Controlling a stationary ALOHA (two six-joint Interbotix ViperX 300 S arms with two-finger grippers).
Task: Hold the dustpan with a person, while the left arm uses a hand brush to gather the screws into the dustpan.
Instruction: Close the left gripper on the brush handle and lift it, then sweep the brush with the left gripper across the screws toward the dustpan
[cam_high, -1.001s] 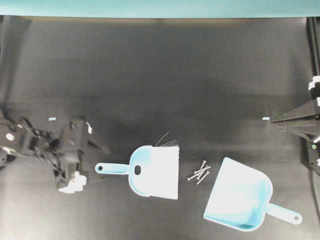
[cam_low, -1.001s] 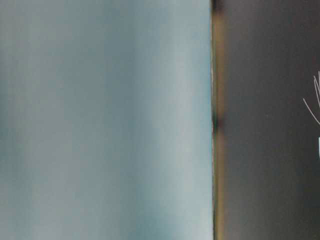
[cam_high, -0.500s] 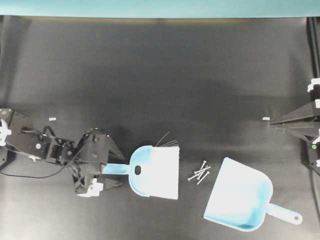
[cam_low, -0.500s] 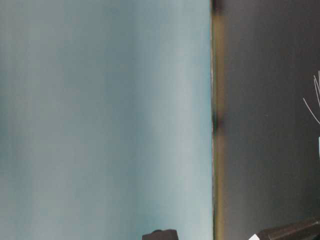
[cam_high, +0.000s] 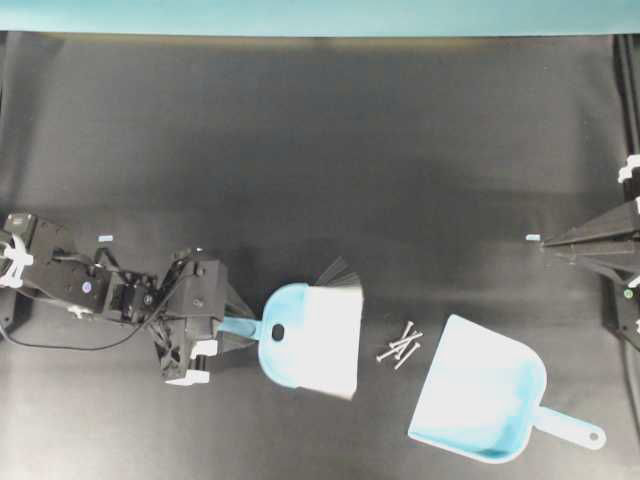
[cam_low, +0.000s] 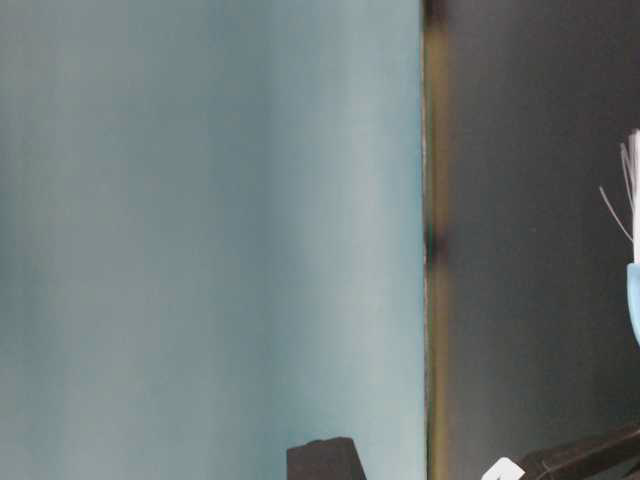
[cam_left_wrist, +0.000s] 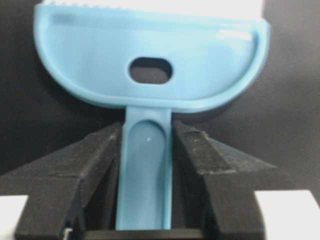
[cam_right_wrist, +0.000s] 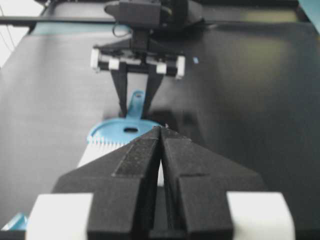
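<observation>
The light blue hand brush (cam_high: 305, 340) lies left of centre on the black table, its white bristles pointing right. My left gripper (cam_high: 235, 325) is shut on its thin handle (cam_left_wrist: 146, 165), with both fingers pressed against the handle's sides. A small pile of silver screws (cam_high: 400, 345) sits just right of the bristles. The light blue dustpan (cam_high: 480, 400) rests beyond them, mouth toward the screws and handle to the lower right. My right gripper (cam_high: 543, 241) hangs at the right edge, shut and empty (cam_right_wrist: 161, 129), well away from the dustpan. No person is in view.
A teal wall (cam_high: 320, 15) runs along the table's far edge. Small pale tape marks (cam_high: 104, 238) (cam_high: 532, 237) sit on the black mat. The table-level view shows mostly teal wall (cam_low: 200, 240), with brush bristles (cam_low: 632, 170) at its right edge.
My left gripper moved right onto the brush handle and closed on it. The brush has shifted and turned slightly, its bristles blurred. The right gripper stayed put.
</observation>
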